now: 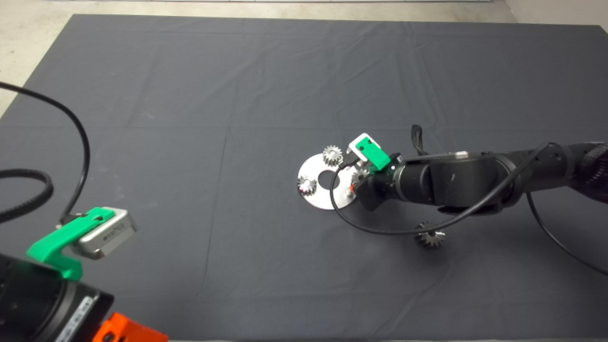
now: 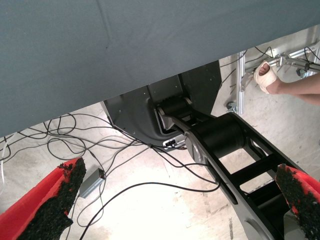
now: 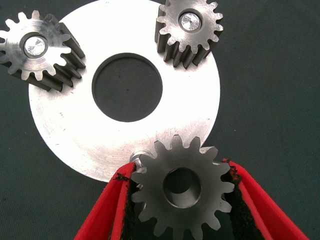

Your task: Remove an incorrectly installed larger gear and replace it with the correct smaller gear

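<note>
The smaller gear (image 3: 181,192), dark grey with short teeth and a centre hole, is held between the red fingers of my right gripper (image 3: 180,172), which is shut on it. It hangs over the rim of the round silver plate (image 3: 65,135), beside a small peg (image 3: 140,156). In the head view the right gripper (image 1: 357,183) is at the plate's (image 1: 316,197) right edge. The larger gear (image 1: 430,236), with flared teeth, lies on the mat under the right arm, right of the plate. My left gripper (image 2: 175,205) is parked at the lower left, open and empty.
Two brighter silver gears (image 3: 37,50) (image 3: 189,27) sit on pegs on the plate, around its centre hole (image 3: 127,87). A black cable (image 1: 380,228) loops from the right wrist over the mat. The left wrist view shows floor cables, the robot's base and a person's foot (image 2: 267,77).
</note>
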### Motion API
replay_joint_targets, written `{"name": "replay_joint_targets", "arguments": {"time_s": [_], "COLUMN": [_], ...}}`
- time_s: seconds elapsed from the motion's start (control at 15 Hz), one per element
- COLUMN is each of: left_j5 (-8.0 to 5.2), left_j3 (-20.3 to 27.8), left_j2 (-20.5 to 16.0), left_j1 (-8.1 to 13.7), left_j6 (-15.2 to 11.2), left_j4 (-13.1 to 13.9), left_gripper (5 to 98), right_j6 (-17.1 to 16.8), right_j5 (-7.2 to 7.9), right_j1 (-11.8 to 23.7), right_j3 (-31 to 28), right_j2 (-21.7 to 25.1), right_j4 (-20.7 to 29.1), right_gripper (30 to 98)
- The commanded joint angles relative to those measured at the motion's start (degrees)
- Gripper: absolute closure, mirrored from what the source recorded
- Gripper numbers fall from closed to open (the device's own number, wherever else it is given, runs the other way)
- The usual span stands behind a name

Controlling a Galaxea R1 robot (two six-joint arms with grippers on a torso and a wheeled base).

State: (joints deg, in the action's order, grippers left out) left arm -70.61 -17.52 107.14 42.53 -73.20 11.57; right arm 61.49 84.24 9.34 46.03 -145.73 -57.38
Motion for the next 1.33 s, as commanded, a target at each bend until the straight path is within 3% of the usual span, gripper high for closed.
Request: {"name": "replay_joint_targets", "arguments": {"time_s": [0.0, 1.27], "left_j5": [-0.23, -0.14], "left_j3": [0.0, 0.0], "left_j2": [0.0, 0.0], "left_j1": [0.0, 0.0], "left_j6": [-0.4, -0.3], "left_j4": [0.7, 0.7], "left_gripper": [6.0, 6.0], "right_j6": [0.1, 0.2], "right_j5": [-0.28, -0.65], "right_j1": [0.9, -1.2], "right_j3": [-1.0, -1.0], "right_j2": [-0.1, -2.6], "right_j4": [-0.8, -0.8], "right_gripper": [87.9, 88.0]}}
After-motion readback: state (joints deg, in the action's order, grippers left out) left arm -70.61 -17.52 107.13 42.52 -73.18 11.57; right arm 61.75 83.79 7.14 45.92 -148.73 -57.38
